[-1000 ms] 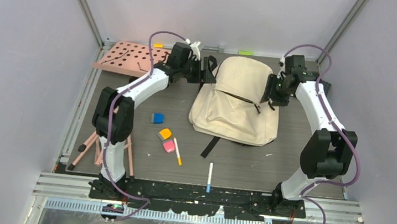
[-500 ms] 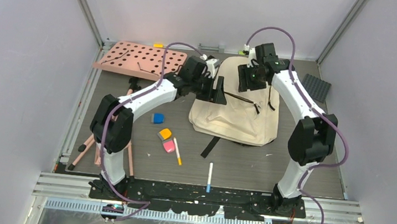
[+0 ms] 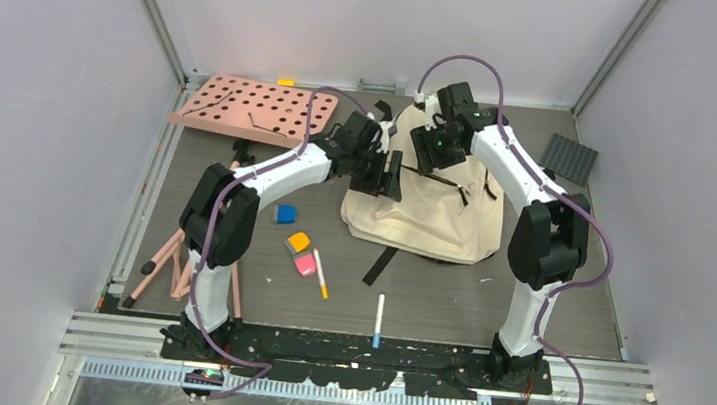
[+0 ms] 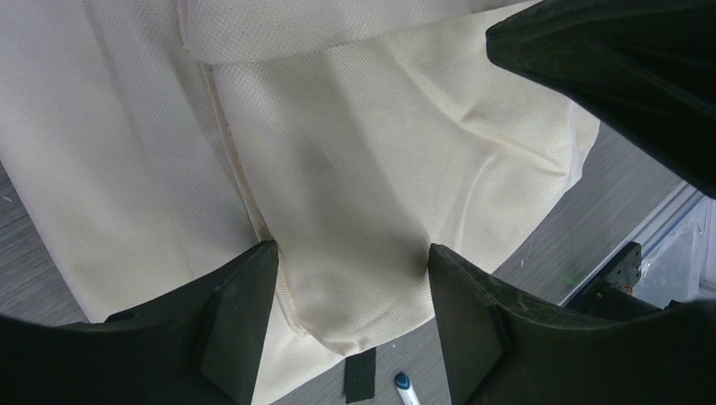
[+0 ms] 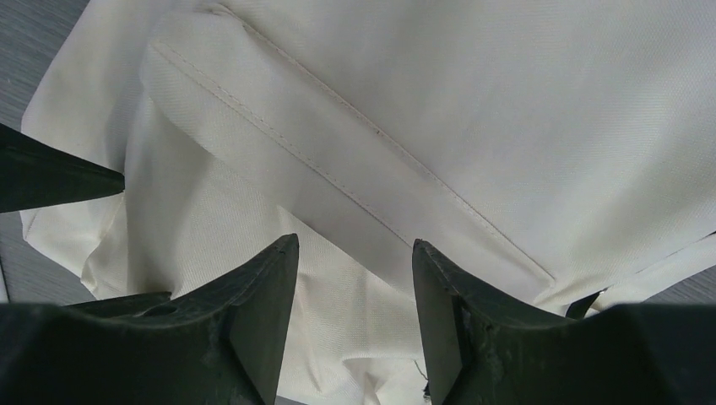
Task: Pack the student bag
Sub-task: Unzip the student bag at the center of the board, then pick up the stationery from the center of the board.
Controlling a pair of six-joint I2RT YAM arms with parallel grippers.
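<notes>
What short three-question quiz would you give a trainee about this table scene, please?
1. True or false: the left arm's fingers and the right arm's fingers are both spread apart over the large cream fabric backpack.
2. Which lies nearest the small blue block? A) the orange eraser B) the dark grey ridged mat C) the white-and-blue pen
3. What colour is the flat perforated board at the far left of the dark table?
Key: 1 true; 2 A; 3 pink.
</notes>
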